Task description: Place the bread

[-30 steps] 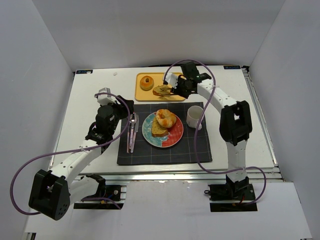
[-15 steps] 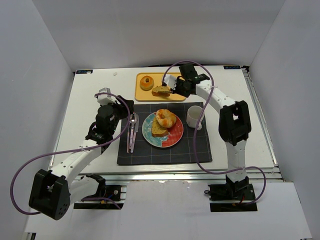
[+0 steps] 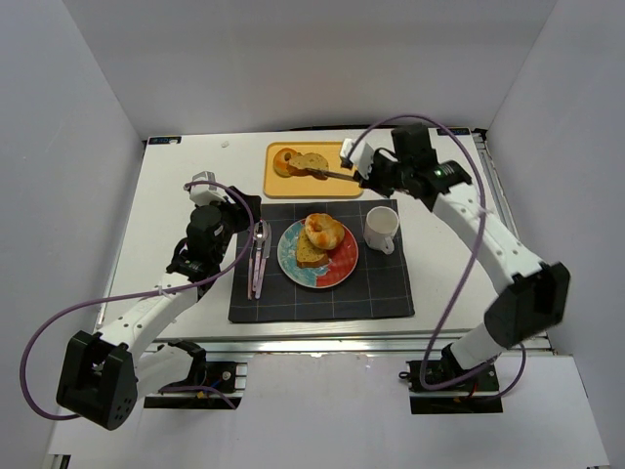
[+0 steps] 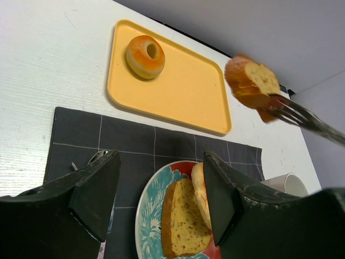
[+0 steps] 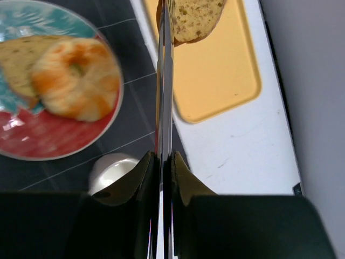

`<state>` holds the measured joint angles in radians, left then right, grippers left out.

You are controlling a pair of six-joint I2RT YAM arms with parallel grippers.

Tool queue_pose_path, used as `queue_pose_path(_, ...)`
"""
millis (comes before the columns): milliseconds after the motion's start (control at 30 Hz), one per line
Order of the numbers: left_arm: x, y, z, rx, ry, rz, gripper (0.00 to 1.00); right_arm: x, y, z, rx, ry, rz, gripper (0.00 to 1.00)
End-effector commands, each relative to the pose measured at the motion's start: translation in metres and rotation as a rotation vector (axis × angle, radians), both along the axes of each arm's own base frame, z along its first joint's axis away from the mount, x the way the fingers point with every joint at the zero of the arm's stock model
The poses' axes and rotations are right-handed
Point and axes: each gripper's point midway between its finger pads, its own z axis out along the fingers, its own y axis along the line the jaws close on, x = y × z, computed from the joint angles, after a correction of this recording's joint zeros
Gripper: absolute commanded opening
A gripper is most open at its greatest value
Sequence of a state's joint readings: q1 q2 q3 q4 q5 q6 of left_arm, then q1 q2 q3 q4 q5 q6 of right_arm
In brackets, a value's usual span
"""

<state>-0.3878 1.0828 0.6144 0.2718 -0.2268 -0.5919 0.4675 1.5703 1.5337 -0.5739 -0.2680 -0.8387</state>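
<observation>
Your right claw point(image 5: 166, 162) is closed tight on a pair of tongs, the two fingers pressed against the thin metal from either side. The tongs reach out ahead of the claw, and between their tips sits a pinched bread slice point(image 3: 311, 162), tan with a brown crust, carried in the air above the yellow tray point(image 3: 293, 187) rather than resting on it. From the left wrist you see that slice hanging clear of the tray with the tongs' tips gripping it. On the tray lies the small orange bun point(image 4: 144, 55), which from above shows just beside the lifted slice. Nearer to you, the dark placemat point(image 3: 322, 298) carries the plate point(image 3: 338, 265), and on it you have the second slice point(image 3: 309, 254) lying flat with the knotted roll point(image 3: 323, 231) touching its far edge. The white cup point(image 3: 382, 228) stands on the placemat just right of the plate. Your left claw point(image 4: 159, 162) hangs with its fingers spread wide and nothing between them, over the left edge of the placemat, near the cutlery point(image 3: 259, 256), on the white desk point(image 3: 176, 195).
</observation>
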Motion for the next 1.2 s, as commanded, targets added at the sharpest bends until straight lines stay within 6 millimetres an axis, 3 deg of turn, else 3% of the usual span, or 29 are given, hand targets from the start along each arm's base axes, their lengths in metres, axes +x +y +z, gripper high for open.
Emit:
queue_pose_path(0,0.002,0.002,0.018,-0.018,-0.046,0.003,0.72,-0.038,-0.002,-0.007,0.050,0.043,0.055,0.06)
queue_pose_path(167,0.001,0.000,0.016,-0.020,-0.039,-0.007,0.72,-0.068,-0.017,-0.013,0.050,0.050,0.052,0.07)
queue_pose_path(200,0.001,-0.001,0.016,-0.021,-0.040,-0.009,0.72,-0.073,-0.018,-0.022,0.043,0.068,0.059,0.07)
queue_pose_path(467,0.003,-0.004,0.017,-0.027,-0.036,-0.020,0.72,-0.092,-0.022,-0.042,0.035,0.114,0.087,0.12)
queue_pose_path(633,0.000,-0.002,0.017,-0.032,-0.038,-0.015,0.72,-0.100,-0.027,-0.055,-0.001,0.146,0.099,0.31)
queue_pose_path(767,-0.001,-0.001,0.016,-0.038,-0.039,-0.013,0.72,-0.105,-0.029,-0.061,-0.010,0.169,0.102,0.40)
queue_pose_path(933,-0.001,-0.001,0.019,-0.032,-0.043,-0.012,0.72,-0.108,-0.029,-0.058,-0.007,0.170,0.110,0.47)
queue_pose_path(1167,0.000,-0.002,0.020,-0.034,-0.049,-0.015,0.72,-0.114,-0.023,-0.033,0.043,0.144,0.144,0.50)
